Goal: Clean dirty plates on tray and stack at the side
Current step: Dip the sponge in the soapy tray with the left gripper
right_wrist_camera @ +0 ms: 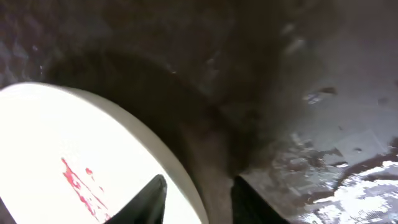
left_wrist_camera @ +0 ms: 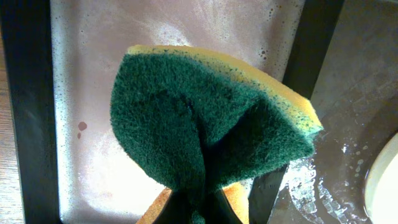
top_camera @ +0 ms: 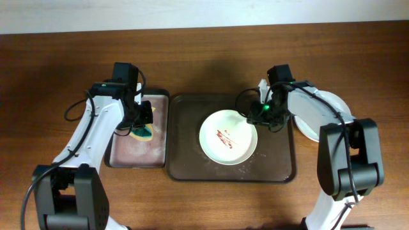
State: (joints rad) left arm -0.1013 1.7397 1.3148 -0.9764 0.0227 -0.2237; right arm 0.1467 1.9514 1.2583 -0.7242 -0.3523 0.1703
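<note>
One white plate (top_camera: pixel 228 136) with red streaks in its centre lies in the large dark brown tray (top_camera: pixel 185 137). My right gripper (top_camera: pixel 265 115) is open at the plate's far right rim. In the right wrist view its fingers (right_wrist_camera: pixel 199 199) straddle the rim of the plate (right_wrist_camera: pixel 74 149), one finger inside and one outside. More white plates (top_camera: pixel 339 105) lie on the tabletop right of the tray, partly hidden by my right arm. My left gripper (top_camera: pixel 142 124) is shut on a green and yellow sponge (left_wrist_camera: pixel 205 118) and holds it over the small tray.
A smaller black-rimmed tray (top_camera: pixel 131 153) with a wet pinkish inside stands left of the large tray, and it also shows in the left wrist view (left_wrist_camera: pixel 93 93). The large tray's floor (right_wrist_camera: pixel 323 124) is wet with suds. Bare wood tabletop (top_camera: pixel 204 57) surrounds both trays.
</note>
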